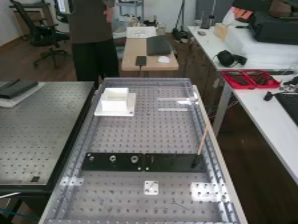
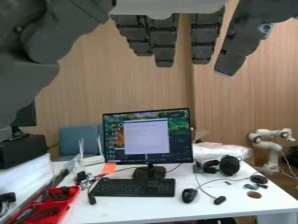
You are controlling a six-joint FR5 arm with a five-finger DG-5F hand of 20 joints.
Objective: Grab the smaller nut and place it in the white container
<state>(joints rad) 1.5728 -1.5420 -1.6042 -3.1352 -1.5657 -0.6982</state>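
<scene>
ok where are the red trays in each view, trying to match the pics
High view: at the right, on the white table, nearer the camera than the black headphones.
Wrist view: on the white table, past the end of the black keyboard that is away from the mouse; red trays.
Shared landmark: that white table.

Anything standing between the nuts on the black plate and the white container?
Nothing visible does. In the high view, bare perforated bench top lies between the black plate with the nuts and the white container.
</scene>
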